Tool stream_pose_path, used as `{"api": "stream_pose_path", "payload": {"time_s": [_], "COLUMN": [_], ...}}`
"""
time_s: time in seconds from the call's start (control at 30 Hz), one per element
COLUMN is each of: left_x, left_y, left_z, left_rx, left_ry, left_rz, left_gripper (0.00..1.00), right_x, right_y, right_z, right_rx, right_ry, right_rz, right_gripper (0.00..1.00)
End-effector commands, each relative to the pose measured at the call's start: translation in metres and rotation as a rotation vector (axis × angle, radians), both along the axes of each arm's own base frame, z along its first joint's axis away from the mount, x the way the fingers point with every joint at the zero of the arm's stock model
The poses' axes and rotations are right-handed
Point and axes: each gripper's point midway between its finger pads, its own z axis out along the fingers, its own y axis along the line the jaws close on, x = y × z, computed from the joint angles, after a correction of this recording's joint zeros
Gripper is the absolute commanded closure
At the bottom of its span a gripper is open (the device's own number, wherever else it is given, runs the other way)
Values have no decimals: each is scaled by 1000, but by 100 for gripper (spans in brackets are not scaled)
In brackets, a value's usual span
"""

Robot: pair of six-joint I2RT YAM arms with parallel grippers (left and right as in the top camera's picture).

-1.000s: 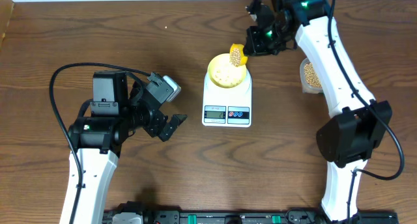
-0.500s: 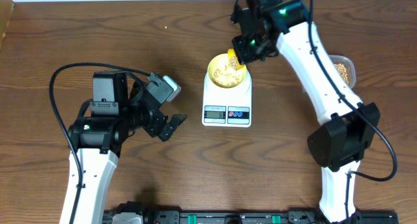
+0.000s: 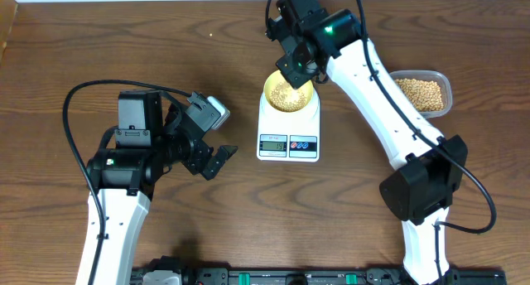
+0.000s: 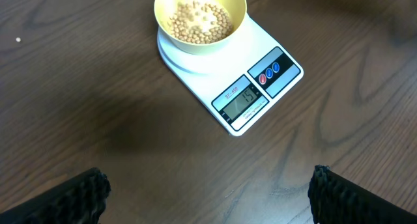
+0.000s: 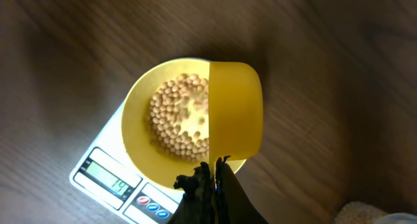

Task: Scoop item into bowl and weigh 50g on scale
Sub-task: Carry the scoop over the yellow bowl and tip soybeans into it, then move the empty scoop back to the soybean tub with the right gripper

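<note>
The pale-yellow bowl (image 3: 289, 94) stands on the white scale (image 3: 288, 142) at mid table, with a heap of tan beans (image 5: 177, 125) in it. My right gripper (image 5: 215, 175) is shut on the handle of a bright-yellow scoop (image 5: 236, 110), which is tipped over the bowl's far rim. In the overhead view the right gripper (image 3: 296, 68) hangs over the bowl's far edge. My left gripper (image 3: 217, 162) stands open and empty left of the scale, its fingers (image 4: 85, 193) wide apart over bare wood. The left wrist view shows the bowl (image 4: 163, 25) and scale (image 4: 257, 94) ahead.
A clear plastic tub (image 3: 424, 94) of more beans sits at the right, beyond my right arm. The scale's display (image 5: 107, 178) is lit. The brown wooden table (image 3: 166, 53) stretches to the left and front.
My right arm has shifted slightly left and turned above the bowl, and the scoop has tipped so beans dropped into the bowl. The tub is now uncovered. The left arm has not moved.
</note>
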Motion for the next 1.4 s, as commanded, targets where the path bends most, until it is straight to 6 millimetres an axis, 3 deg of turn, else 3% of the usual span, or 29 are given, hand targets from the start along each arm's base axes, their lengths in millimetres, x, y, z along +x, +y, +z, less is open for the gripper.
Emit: {"api": "stream_pose_path", "payload": {"time_s": [0.0, 0.13, 0.27, 0.47, 0.6, 0.8, 0.97, 1.2, 1.37], "left_x": [-1, -1, -1, -1, -1, -1, -1, -1, -1], "left_y": [-1, -1, -1, -1, -1, -1, -1, -1, -1], "left_z": [-2, -2, -2, -2, -2, -2, -2, -2, -2], "left_rx": [-4, -4, -3, -4, -3, -4, -3, -3, -3], "left_ry": [3, 3, 3, 3, 3, 3, 3, 3, 3], "left_rz": [-13, -13, -13, -13, -13, -13, -13, -13, -13], "left_gripper": [0, 0, 1, 1, 1, 1, 0, 1, 1], "right_x": [10, 12, 24, 34, 29, 9, -8, -30, -32], "right_y": [-5, -4, -18, -88, -147, -223, -270, -310, -319], "right_z": [7, 13, 40, 75, 83, 68, 51, 7, -11], "right_rx": [-20, 57, 194, 228, 208, 169, 142, 7, -54], "right_ry": [-44, -22, -6, -1, 37, 159, 246, 372, 389], "right_rz": [-8, -22, -92, -276, -397, -572, -684, -773, -785], "right_gripper": [99, 99, 99, 99, 99, 99, 99, 99, 99]}}
